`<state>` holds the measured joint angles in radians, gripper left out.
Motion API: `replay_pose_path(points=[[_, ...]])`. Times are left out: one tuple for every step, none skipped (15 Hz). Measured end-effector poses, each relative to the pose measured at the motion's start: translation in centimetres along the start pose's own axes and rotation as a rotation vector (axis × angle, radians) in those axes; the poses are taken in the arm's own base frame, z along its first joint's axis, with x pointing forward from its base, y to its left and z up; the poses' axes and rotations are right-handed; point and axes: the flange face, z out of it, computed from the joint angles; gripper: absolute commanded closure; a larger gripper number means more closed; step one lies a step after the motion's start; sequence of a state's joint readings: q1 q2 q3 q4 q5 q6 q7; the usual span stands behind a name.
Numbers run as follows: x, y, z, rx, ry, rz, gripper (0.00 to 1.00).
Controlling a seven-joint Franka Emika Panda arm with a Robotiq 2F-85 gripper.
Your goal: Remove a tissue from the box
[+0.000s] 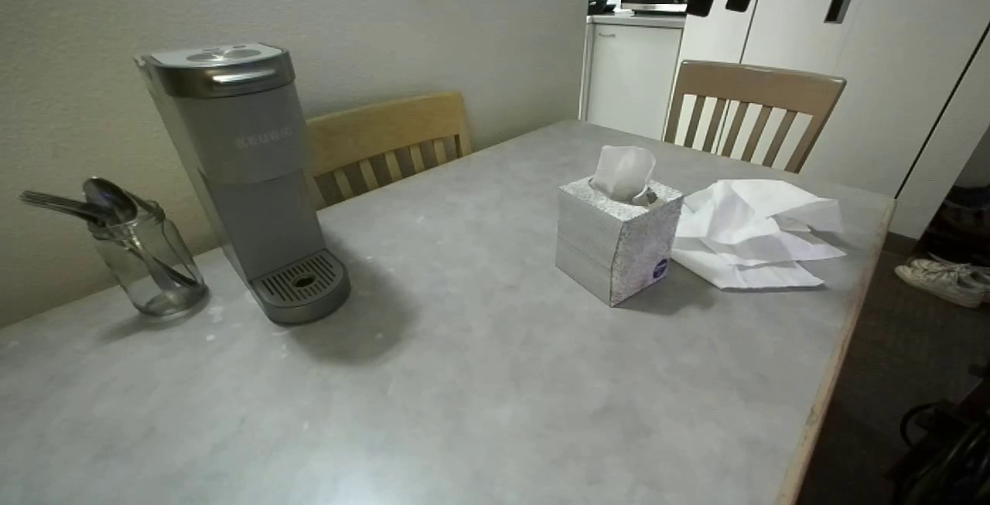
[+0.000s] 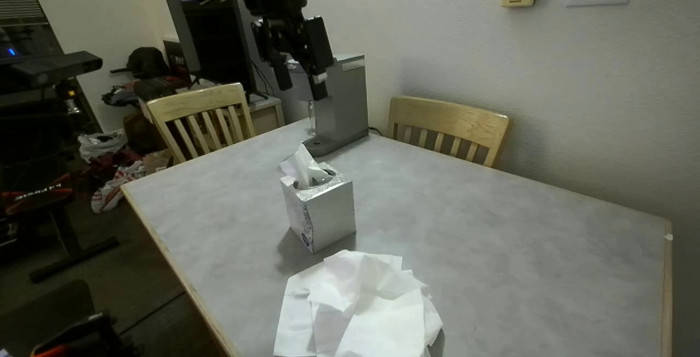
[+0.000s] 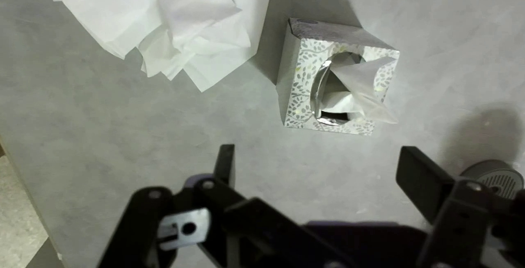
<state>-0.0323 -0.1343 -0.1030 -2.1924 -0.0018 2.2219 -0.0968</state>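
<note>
The tissue box is a patterned grey and white cube on the table, in both exterior views [image 1: 584,238] [image 2: 334,215] and the wrist view [image 3: 299,83]. A white tissue stands up out of its oval opening, in both exterior views [image 1: 621,172] [image 2: 302,168] and the wrist view [image 3: 361,91]. My gripper is open and empty, high above the table and apart from the box, in both exterior views [image 1: 721,8] [image 2: 301,89]. In the wrist view the gripper's fingers [image 3: 316,153] are wide apart, with the box beyond them.
Loose white tissues [image 1: 758,234] [image 2: 372,308] [image 3: 197,21] lie in a pile beside the box. A grey coffee maker [image 1: 259,134] and a glass jar [image 1: 158,265] with cutlery stand at the table's other end. Wooden chairs [image 1: 758,91] [image 2: 448,122] stand around the table [image 2: 492,236].
</note>
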Motion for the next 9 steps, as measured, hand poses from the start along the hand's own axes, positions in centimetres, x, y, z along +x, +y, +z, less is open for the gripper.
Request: replay_pose_path(points=[[0.3,-0.2,0.4,-0.002,-0.001,-0.004,0.0],[0.6,-0.3,0.8,-0.005,-0.002,-0.009,0.0],[0.8,-0.5,1.2,-0.009,-0.004,-0.015,0.0],[1.0,-0.6,1.6,-0.013,-0.009,-0.021,0.0],[1.1,-0.8,1.9,-0.015,-0.014,-0.027,0.0],[1.2,-1.0,2.3,-0.019,-0.019,-0.032,0.0],[1.3,-1.1,2.7,-0.023,-0.024,-0.039,0.0],[1.4,-1.3,3.1,-0.027,-0.03,-0.046,0.0],[1.5,-1.5,3.4,-0.03,-0.035,-0.053,0.0]])
